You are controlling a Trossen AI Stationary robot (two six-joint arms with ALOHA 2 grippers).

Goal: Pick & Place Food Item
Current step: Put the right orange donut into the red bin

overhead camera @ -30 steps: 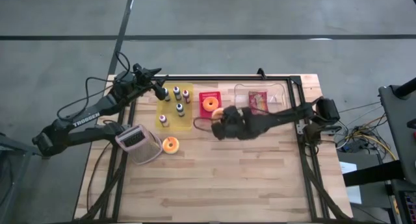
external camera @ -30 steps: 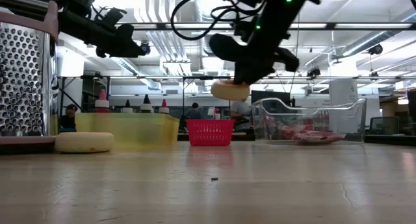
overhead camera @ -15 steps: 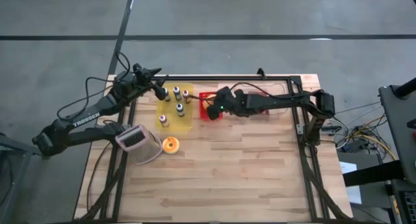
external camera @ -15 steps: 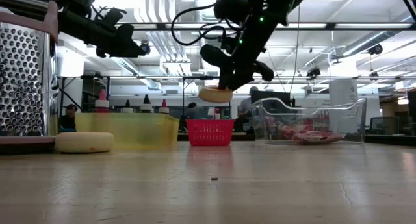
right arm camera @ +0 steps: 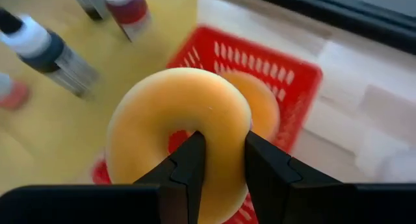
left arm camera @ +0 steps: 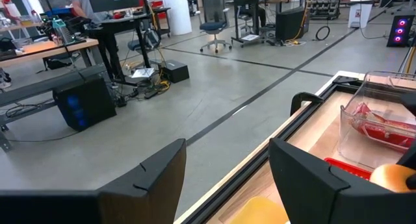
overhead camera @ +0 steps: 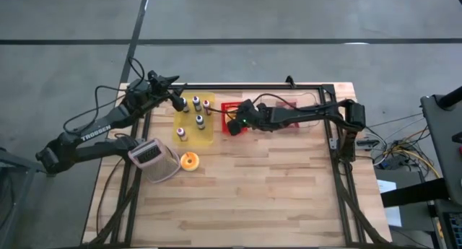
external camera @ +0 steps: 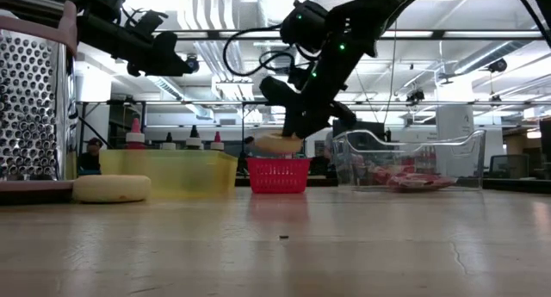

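In the middle of the high view, the wooden table (overhead camera: 238,198) carries everything, with both dark arms reaching in from its two sides. The left gripper (overhead camera: 175,102) waits at the far left corner, beside the yellow tray (overhead camera: 189,136) of small bottles (overhead camera: 196,102), its fingers spread wide and empty in its own wrist view. Near it on the left stand a metal grater (overhead camera: 153,159) and a second donut (overhead camera: 189,161) lying flat on the wood. At the far right sits a clear bin (external camera: 409,159) with packaged food inside.

Between tray and bin is the red basket (external camera: 278,174), which already holds one donut (right arm camera: 263,107). The right gripper (right arm camera: 221,162) hovers just above it, fingers drawn narrowly together on the held donut (right arm camera: 177,130): one finger passes through the hole, the other presses the outer edge, so the ring wall is pinched between them. In the low view the held donut hangs level just over the basket's rim.

It looks light, and probably a soft or rubbery toy, smooth and slightly glossy, so it could slip or swivel in a pinch. Gripping through the hole, as here, seems the surest hold; it should fall flat when let go. Little looks breakable, though it may land stacked on the donut already inside.
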